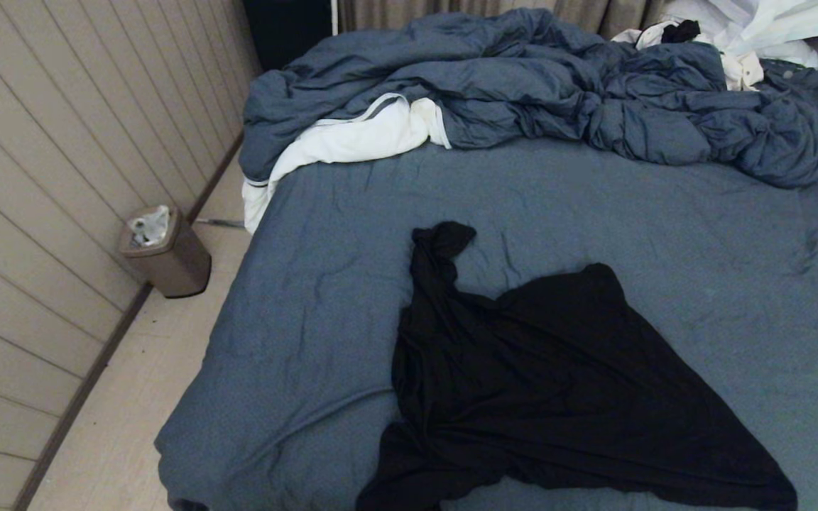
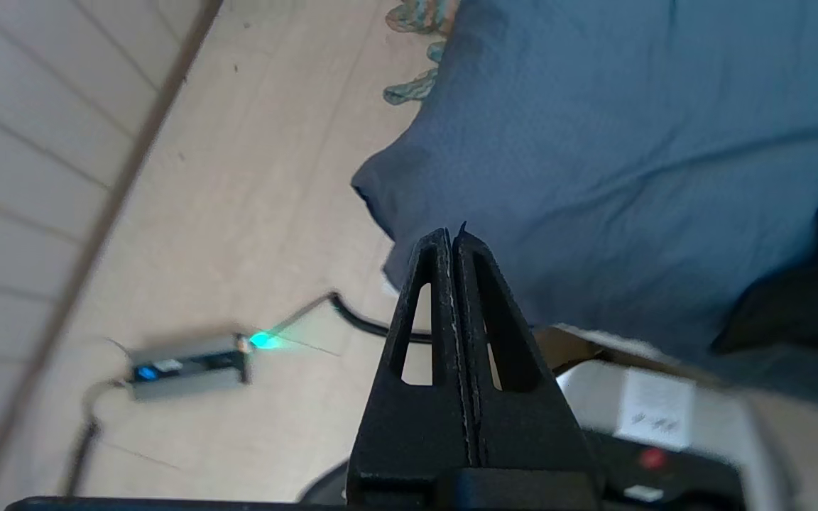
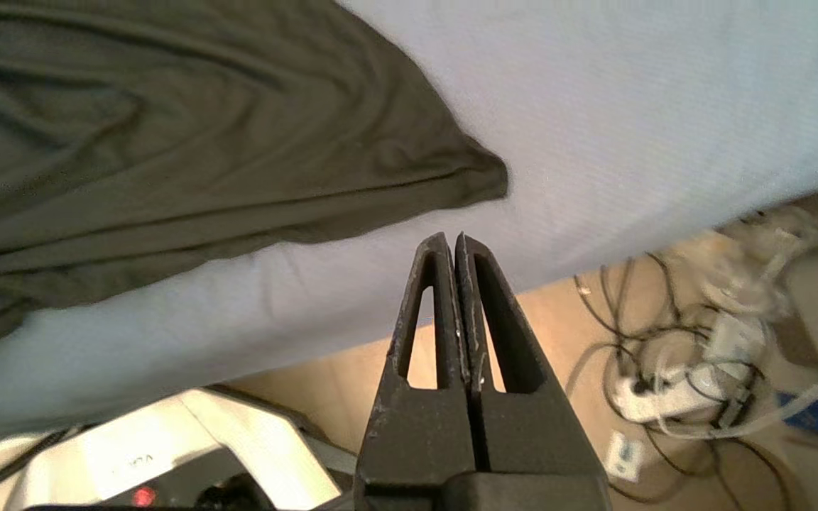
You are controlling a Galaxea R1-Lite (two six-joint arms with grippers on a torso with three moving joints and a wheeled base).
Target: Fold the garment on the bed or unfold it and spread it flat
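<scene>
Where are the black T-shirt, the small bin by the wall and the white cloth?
black T-shirt (image 1: pixel 558 383), head view, middle of its body.
bin (image 1: pixel 171 255), head view, its side.
white cloth (image 1: pixel 352 138), head view, its widest fold.

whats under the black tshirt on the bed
The garment lies crumpled directly on the bed, whose slate-blue sheet shows all around it. Whatever is beneath the cloth is covered, and its printed graphic is not visible either.

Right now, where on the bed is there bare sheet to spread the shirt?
Bare sheet on the bed lies left of the garment, between it and the duvet, and to its right. The far end is crowded: duvet, white cloth.
</scene>
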